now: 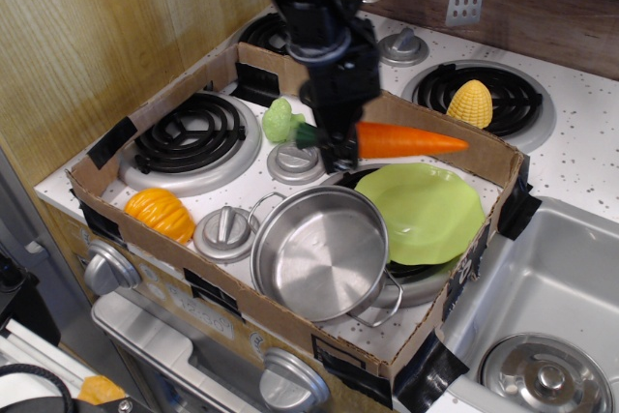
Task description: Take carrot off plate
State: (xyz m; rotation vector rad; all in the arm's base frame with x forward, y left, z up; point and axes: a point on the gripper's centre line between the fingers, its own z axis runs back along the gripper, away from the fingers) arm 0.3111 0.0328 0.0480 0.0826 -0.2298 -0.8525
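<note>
My gripper (338, 150) is shut on the orange carrot (406, 140) near its dark green stem end and holds it level in the air, above the far left rim of the lime-green plate (426, 212). The carrot's tip points right, over the cardboard wall. The plate lies bare on the right front burner, partly behind the steel pot (324, 253). The carrot does not touch the plate.
A cardboard wall (290, 321) rings the toy stove top. Inside are an orange pumpkin (161, 214), a green vegetable (280, 120), two silver knobs (224, 232) and a black coil burner (190, 137). Yellow corn (469, 103) sits on the back right burner. A sink (542, 336) is at right.
</note>
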